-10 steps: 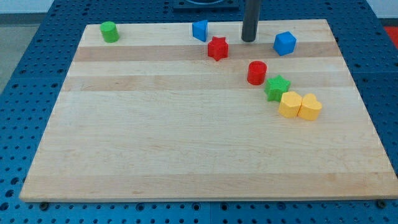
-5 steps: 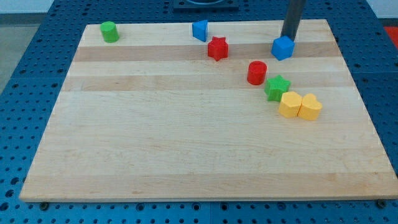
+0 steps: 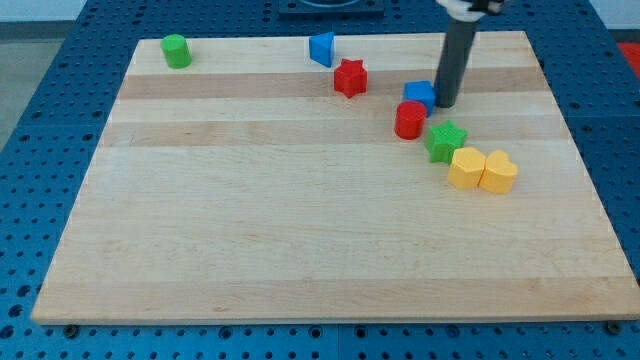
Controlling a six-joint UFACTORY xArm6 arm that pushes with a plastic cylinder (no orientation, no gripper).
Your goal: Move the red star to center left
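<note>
Eight blocks total on the wooden board (image 3: 300,220), so here's the count. Two red: the red star (image 3: 350,77) sitting near the view's top, a bit right of centre, and a red cylinder (image 3: 410,120) further right and lower. Two blue: a blue block (image 3: 322,48) at the top edge just up-left of the star, apart from it, and a blue cube (image 3: 419,94) that's right up against the top of the red cylinder. Two green: a green cylinder (image 3: 176,50) way off in the top-left corner, and a green star (image 3: 445,140) just down-right of the red cylinder. Two yellow: a yellow block (image 3: 466,168) and a yellow heart-ish block (image 3: 499,172), touching each other side by side, with the first one tucked against the green star.

No pincer on this rig, just the rod, so nothing is being held. My tip (image 3: 444,104) is pressed against the right side of the blue cube, with the green star just below it. The red star sits well to the tip's left, untouched, nowhere near centre left.
</note>
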